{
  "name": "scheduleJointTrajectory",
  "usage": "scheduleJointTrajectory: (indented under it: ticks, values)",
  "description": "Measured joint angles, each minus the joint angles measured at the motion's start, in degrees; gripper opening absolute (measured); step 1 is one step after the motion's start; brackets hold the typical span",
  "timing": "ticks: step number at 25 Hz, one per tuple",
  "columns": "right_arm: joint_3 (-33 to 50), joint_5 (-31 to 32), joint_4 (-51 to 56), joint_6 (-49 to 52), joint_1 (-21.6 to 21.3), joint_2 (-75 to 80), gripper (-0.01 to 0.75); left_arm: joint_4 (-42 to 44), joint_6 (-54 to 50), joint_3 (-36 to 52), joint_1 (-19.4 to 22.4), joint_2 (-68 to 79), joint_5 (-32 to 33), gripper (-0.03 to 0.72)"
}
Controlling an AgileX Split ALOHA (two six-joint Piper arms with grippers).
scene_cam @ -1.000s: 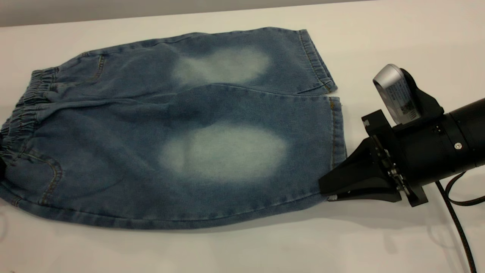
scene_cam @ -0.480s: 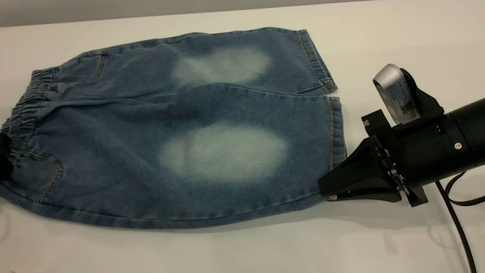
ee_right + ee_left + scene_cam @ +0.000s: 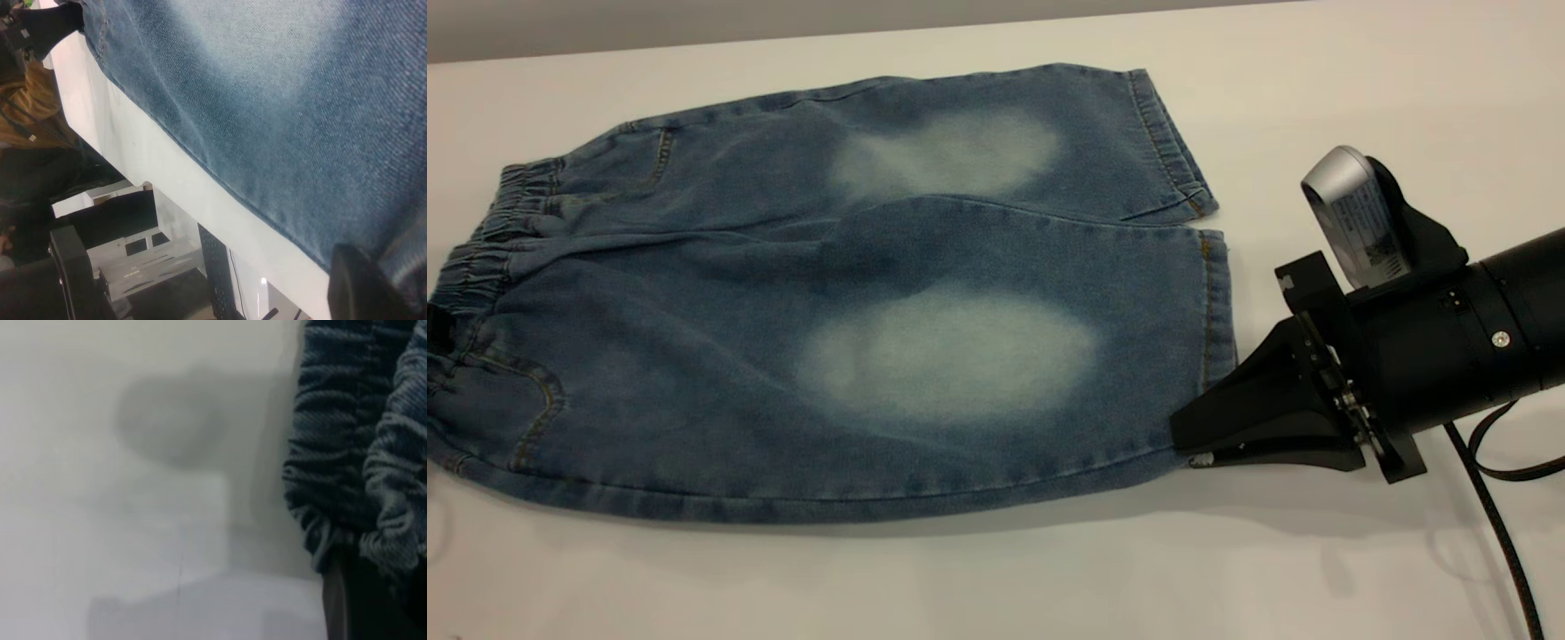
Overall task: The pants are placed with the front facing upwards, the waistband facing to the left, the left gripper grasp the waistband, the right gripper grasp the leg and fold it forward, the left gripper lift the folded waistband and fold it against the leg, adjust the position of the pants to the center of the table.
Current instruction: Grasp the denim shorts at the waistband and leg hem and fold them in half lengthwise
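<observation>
Lying flat on the table [image 3: 1316,80], the pants [image 3: 854,293] spread across the left and middle of the exterior view, the waistband [image 3: 480,249] at the left edge and both leg hems at the right. Two pale faded ovals mark the legs, and the near leg overlaps the far one along the centre. The right gripper [image 3: 1193,442] sits low at the near leg's hem corner, its black jaws clamped on the hem edge, with a silver labelled module [image 3: 1353,218] on the wrist and a black cable [image 3: 1498,524] trailing toward the near right. The left gripper [image 3: 436,327] shows only as a dark sliver at the waistband on the frame's left edge; its grip cannot be told from this view.

Left wrist view: the ruched waistband [image 3: 353,453] fills one side, bunched in fine pleats, and a dark finger [image 3: 363,600] is just beside or touching it; whether the fabric is pinched cannot be told. A soft shadow falls on the white tabletop [image 3: 100,520].

Right wrist view: denim [image 3: 287,100] covers most of the frame, its stitched side seam running along the white table surface [image 3: 167,173]. A black fingertip [image 3: 363,283] presses against the fabric at the corner. The left gripper [image 3: 47,23] appears far off at the pants' other end.
</observation>
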Motion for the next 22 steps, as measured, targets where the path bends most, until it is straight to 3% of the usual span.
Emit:
scheduleJointTrajectory:
  ticks: [5, 14, 22]
  values:
    - [0.00, -0.06, 0.72, 0.00, 0.00, -0.69, 0.018, -0.05, -1.52, -0.06, -0.11, -0.30, 2.03, 0.109]
    - [0.00, 0.19, 1.34, 0.00, 0.00, -4.23, 0.018, -0.10, -2.95, 0.13, -5.64, -4.74, 7.94, 0.109]
    - [0.00, -0.19, 1.23, 0.00, -0.05, -9.57, 0.018, -0.10, -2.96, 0.13, -5.70, -12.34, 8.74, 0.109]
